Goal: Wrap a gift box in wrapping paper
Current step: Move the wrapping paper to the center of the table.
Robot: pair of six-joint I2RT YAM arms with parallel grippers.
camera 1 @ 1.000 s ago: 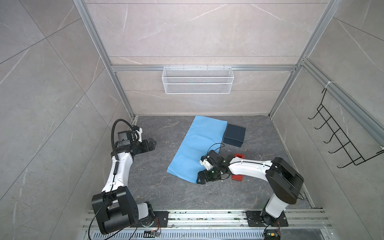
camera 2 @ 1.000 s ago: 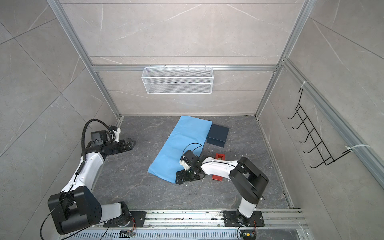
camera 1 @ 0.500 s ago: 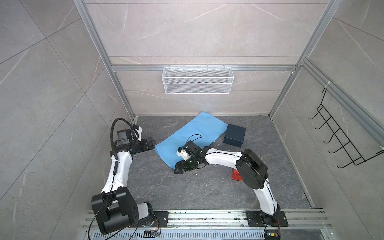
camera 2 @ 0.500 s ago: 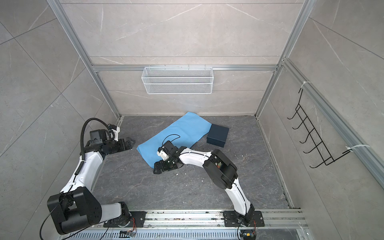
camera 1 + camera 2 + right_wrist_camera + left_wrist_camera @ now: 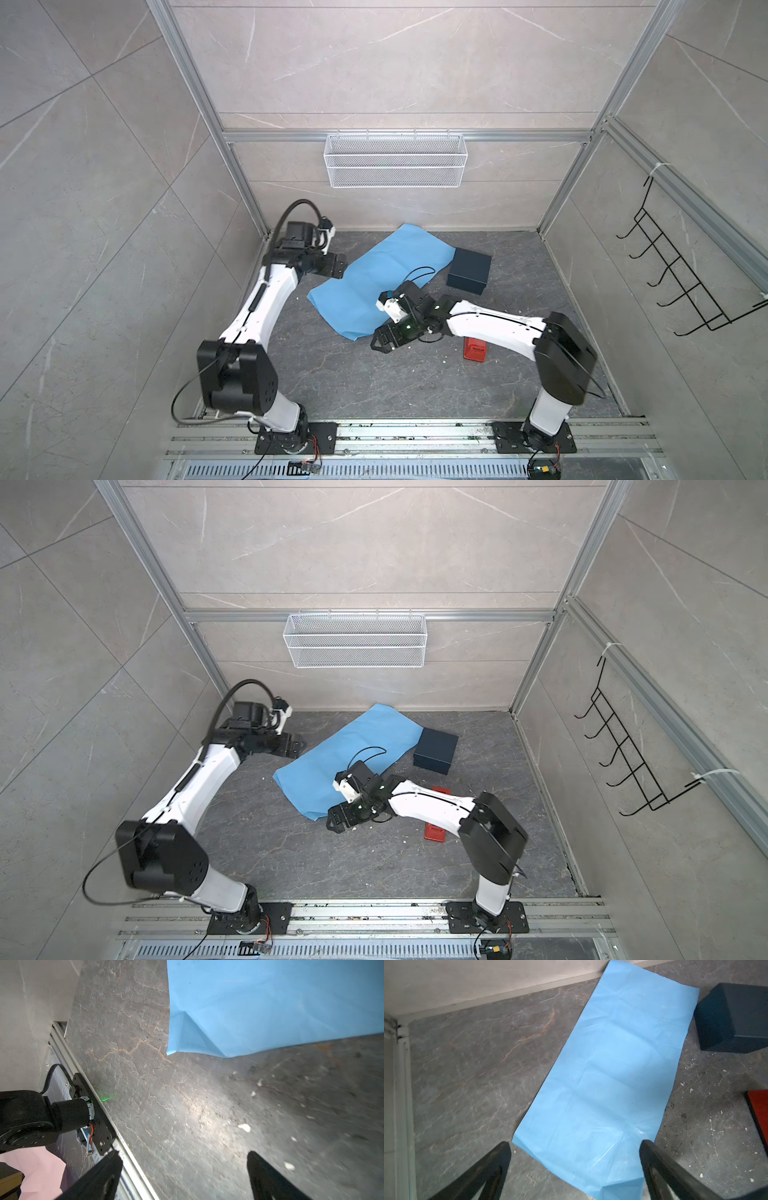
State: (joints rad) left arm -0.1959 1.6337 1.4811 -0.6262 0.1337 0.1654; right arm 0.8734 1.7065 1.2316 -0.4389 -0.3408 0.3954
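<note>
Blue wrapping paper (image 5: 374, 282) flat by gift box (image 5: 471, 266); L fingers (image 5: 496, 1159), R fingers (image 5: 266, 1176) apart.

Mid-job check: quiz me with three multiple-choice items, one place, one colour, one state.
1. Relative to the wrapping paper, the gift box sits: A on it; B beside it, on the tabletop; C under it.
2. The paper's upward face is: A light blue; B red; C white.
3. On the right gripper, the fingers are: A shut on the paper; B apart, holding nothing; C shut on the box.
Answers: 1 B, box stands off the sheet's far corner; 2 A, light blue in every view; 3 B, bare tabletop shows between them.
</note>
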